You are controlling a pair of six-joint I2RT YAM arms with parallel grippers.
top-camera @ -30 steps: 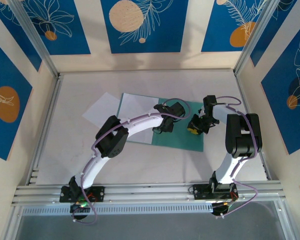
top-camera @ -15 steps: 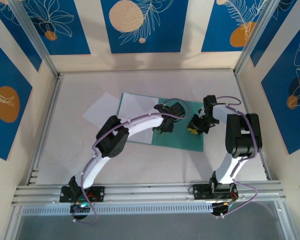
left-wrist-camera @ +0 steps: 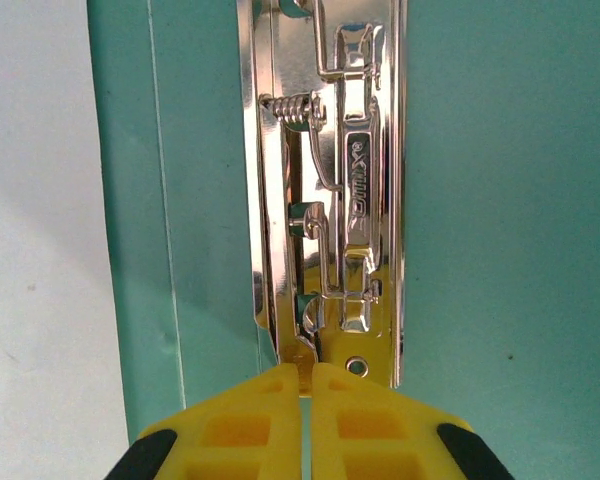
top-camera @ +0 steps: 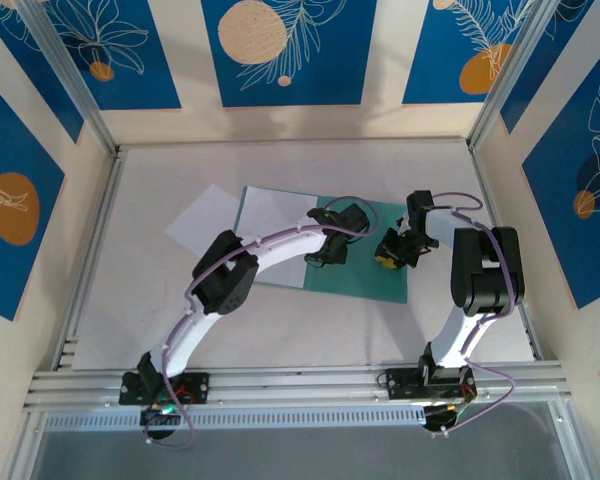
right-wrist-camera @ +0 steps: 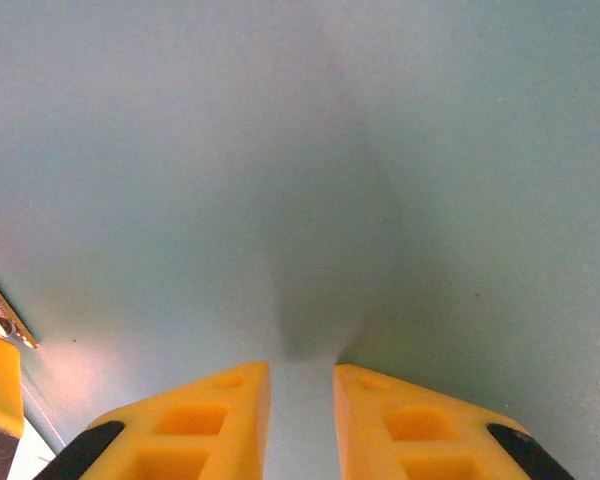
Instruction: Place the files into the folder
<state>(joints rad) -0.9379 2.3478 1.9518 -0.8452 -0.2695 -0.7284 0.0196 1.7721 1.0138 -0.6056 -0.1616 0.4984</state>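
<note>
**Left pincer at the clip, files not yet under it**

Nearest the bases, the left pincer (left-wrist-camera: 307,400) is all but closed and appears to nip the near tab of the silver clip (left-wrist-camera: 330,200). The right pincer (right-wrist-camera: 300,400) is parted by a narrow gap, holds nothing, and hovers low over the right leaf of the open folder (top-camera: 365,283); I cannot tell if it touches. Farther back, 1 white sheet (top-camera: 270,225) of the files seems to lie on the left leaf, and the 2nd sheet (top-camera: 202,222) lies on the tabletop (top-camera: 310,340) just beside it. With so thin a bite, the tab could slip free and the clip snap shut. If the leaf is unpinned, a pull could drag the whole folder.
</note>
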